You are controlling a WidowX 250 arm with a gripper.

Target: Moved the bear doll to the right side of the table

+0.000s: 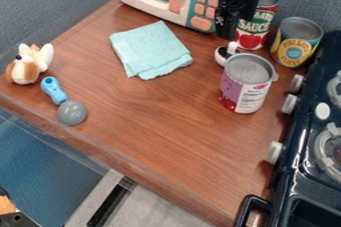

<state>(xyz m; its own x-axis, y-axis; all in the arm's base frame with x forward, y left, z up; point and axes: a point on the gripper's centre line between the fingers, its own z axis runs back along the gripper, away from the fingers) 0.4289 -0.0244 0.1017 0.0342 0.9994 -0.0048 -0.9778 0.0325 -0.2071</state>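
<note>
The black gripper (228, 28) hangs at the upper right, in front of the toy microwave's right edge. Just below it lies a small white-and-black figure (222, 56), partly hidden behind an open can; whether this is the bear doll I cannot tell. A brown-and-white plush toy (28, 65) with upright ears sits at the table's far left, well away from the gripper. The wooden table (160, 116) bears both toys.
A can (246, 84) stands right of centre, with a tomato can (255, 22) and a pineapple can (295, 43) behind. A teal cloth (151, 50), blue-handled grey scoop (71, 112) and microwave (189, 7) share the table. A dark stove (303, 166) borders the right.
</note>
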